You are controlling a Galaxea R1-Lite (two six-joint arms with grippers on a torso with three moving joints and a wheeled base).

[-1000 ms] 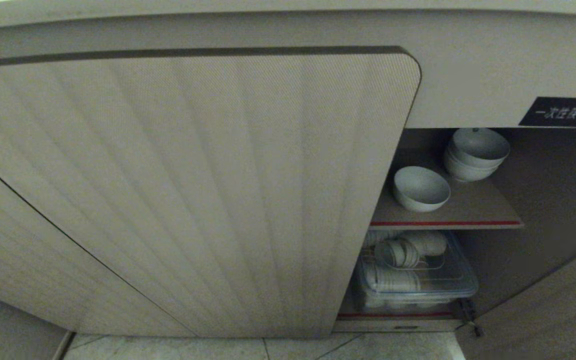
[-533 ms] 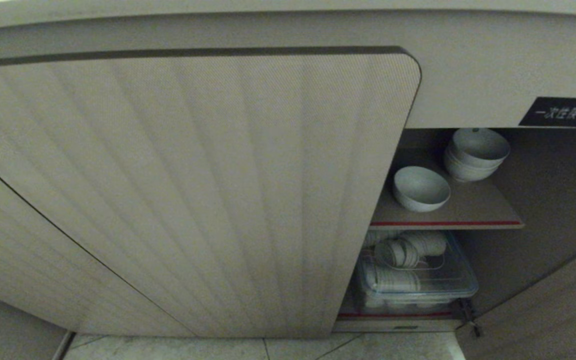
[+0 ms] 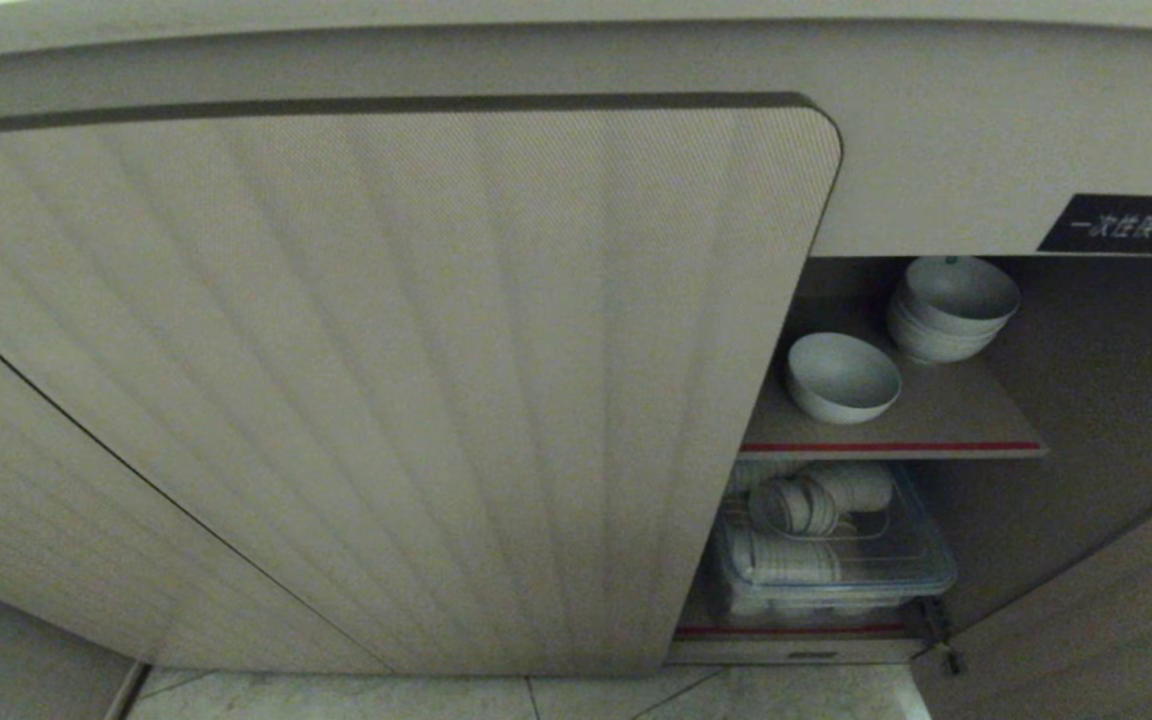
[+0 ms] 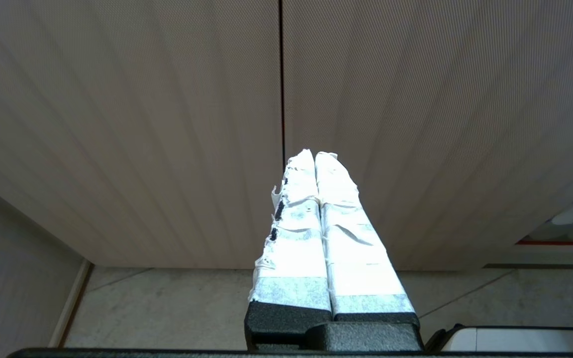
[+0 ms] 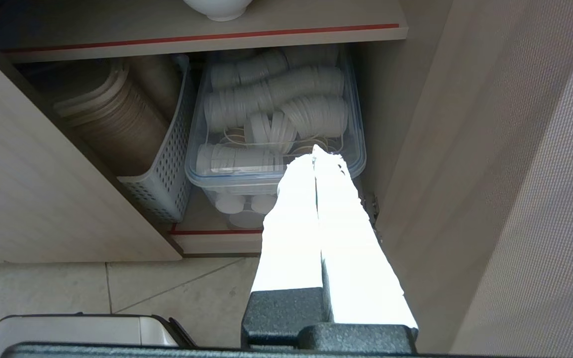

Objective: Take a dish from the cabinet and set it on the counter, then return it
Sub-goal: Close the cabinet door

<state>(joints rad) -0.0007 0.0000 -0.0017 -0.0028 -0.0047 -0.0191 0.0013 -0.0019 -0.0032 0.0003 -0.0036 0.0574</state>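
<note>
The cabinet (image 3: 386, 380) stands before me with its right side open behind a beige ribbed door. On the brown shelf with a red edge (image 3: 891, 446) sits the dish (image 3: 841, 376), a single white bowl; its foot (image 5: 219, 9) shows in the right wrist view. My right gripper (image 5: 315, 153) is shut and empty, low in front of the open lower compartment. My left gripper (image 4: 314, 155) is shut and empty, facing the closed doors. Neither arm shows in the head view. Only the counter's front edge (image 3: 576, 15) shows, along the top of the head view.
A stack of white bowls (image 3: 951, 308) stands behind the dish. Below, a clear lidded box (image 5: 276, 124) holds small white cups, beside a perforated basket (image 5: 159, 149). An open door (image 5: 515, 174) flanks the right side. A black label (image 3: 1124, 223) sits above. Tiled floor (image 4: 167, 303) lies below.
</note>
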